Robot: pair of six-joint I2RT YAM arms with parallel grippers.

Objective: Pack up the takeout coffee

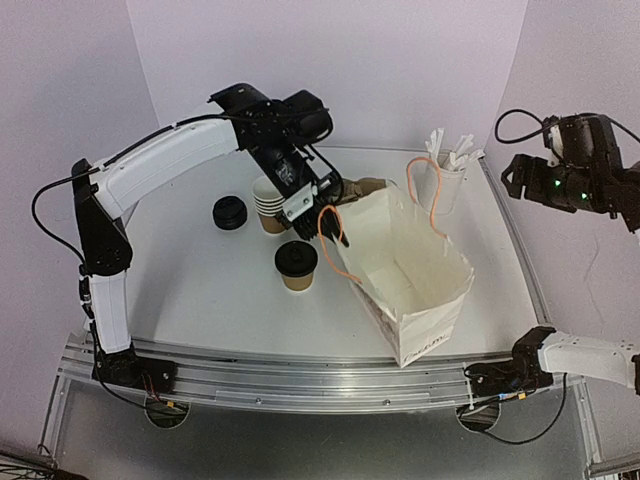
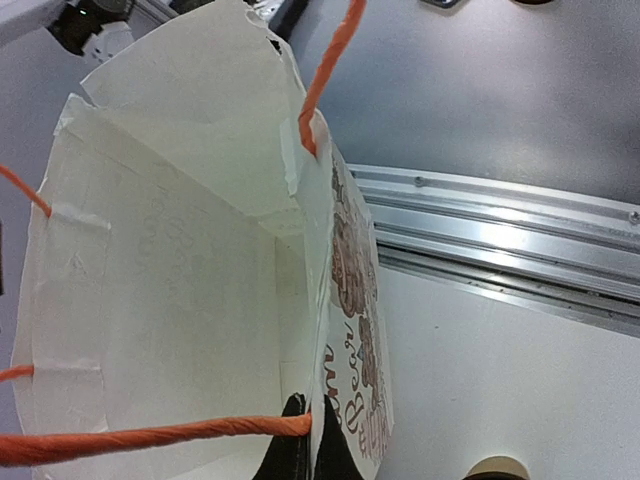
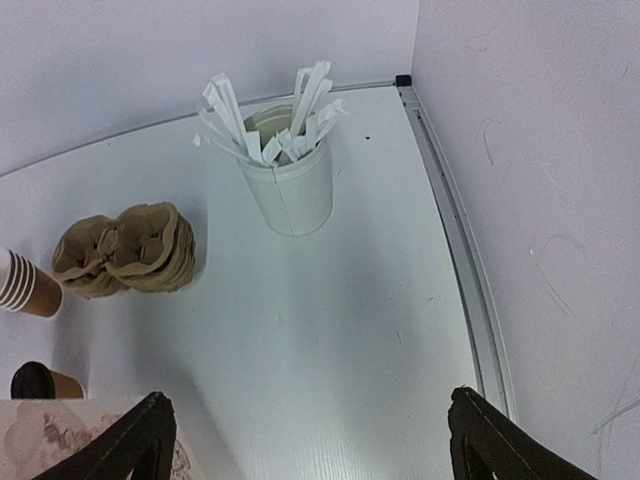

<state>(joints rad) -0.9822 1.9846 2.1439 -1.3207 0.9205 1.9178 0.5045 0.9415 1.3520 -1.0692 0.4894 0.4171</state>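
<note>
While my L gripper (image 2: 305, 455) pinches the bag (image 1: 435, 315) rim, prob to keep it open, the coffee (image 1: 296, 265) sits just beside it; R gripper (image 3: 310, 440) hangs spread, well apart.

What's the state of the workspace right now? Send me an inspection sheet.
Surface: white table, no spills seen.
Job's things: takeout coffee upright, lidded, on the table beside the open paper bag; bag looks empty.
Clutter: cup stack, lid stack, white cup of wrapped sticks, pulp carriers.
Grippers: left gripper jaws pinch the bag rim by an orange handle; right gripper open, empty.
Cables: black cable loops off the left arm.
Surroundings: plain walls, metal rail at near edge.
</note>
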